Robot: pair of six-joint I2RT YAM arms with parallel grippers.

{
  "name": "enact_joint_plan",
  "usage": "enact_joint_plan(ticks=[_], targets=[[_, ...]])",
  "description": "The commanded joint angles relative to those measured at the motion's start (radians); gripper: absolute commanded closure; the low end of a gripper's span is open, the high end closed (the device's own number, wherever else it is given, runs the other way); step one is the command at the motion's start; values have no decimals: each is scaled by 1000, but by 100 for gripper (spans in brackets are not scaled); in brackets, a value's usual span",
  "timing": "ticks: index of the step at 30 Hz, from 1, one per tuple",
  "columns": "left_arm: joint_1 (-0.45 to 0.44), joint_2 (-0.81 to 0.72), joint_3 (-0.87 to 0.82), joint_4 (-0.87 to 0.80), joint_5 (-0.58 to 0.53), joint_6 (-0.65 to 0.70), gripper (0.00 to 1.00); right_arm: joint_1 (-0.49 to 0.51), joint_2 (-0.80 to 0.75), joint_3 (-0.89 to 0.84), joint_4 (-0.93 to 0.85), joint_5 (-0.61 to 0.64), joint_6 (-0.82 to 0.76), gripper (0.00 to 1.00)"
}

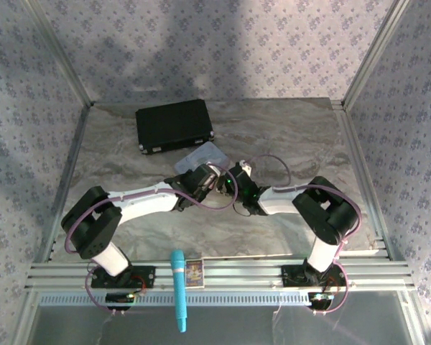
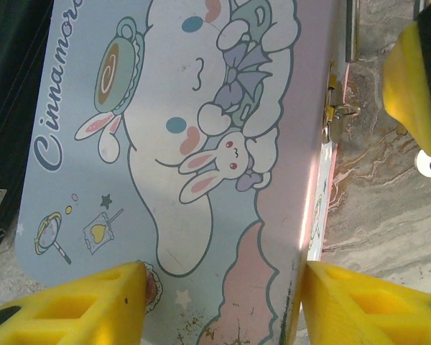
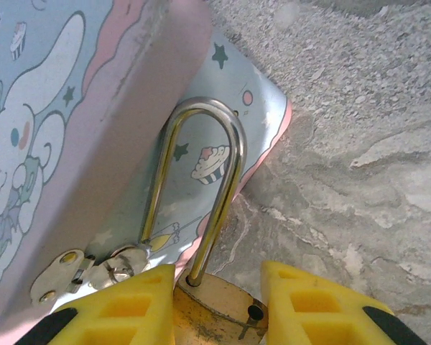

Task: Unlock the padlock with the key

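Observation:
The brass padlock sits between my right gripper's yellow fingers, which are shut on its body. Its silvery shackle rises from one hole in the body; the other leg runs down to the hasp of the pastel tin, and a second hole in the body stands empty. My left gripper is open over the tin, one finger above the lid and the other at the tin's side edge. Both grippers, left and right, meet at the tin. The key is hidden.
A black case lies just behind the tin, its edge close to the tin. A blue tool and a small card rest on the front rail. Metal frame posts bound the marble-patterned table.

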Motion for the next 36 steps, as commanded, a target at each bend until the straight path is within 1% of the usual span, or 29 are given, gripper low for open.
enact_joint_plan(ticks=[1,5,7,10,12,14,19,21,22,26,30,36], targets=[[3,-5,-28,-72,45,0,42,-29,31,50,-33,-24,22,70],[5,-14,-11,-87,-9,-27,42,-43,48,91,-210,-95,-21,70],[14,-24,1,-96,-30,-49,41,-49,50,86,-269,-128,-38,70],[23,-43,8,-92,-61,-70,38,-62,48,94,-387,-160,-67,70],[26,-46,17,-98,-74,-76,33,-72,53,131,-515,-154,-104,70],[28,-45,28,-108,-123,-90,28,-87,68,170,-631,-153,-144,69],[35,-49,41,-143,-191,-180,12,-121,124,226,-779,-199,-238,68],[35,-53,44,-158,-214,-218,6,-127,148,247,-833,-200,-272,68],[38,-54,45,-163,-225,-234,4,-128,159,261,-867,-189,-288,68],[53,-43,50,-196,-261,-306,2,-124,182,305,-970,-143,-322,66],[90,-46,39,-213,-251,-375,2,-124,187,327,-1069,-102,-342,65],[131,-83,21,-214,-255,-405,1,-127,185,353,-1161,-50,-370,64]])
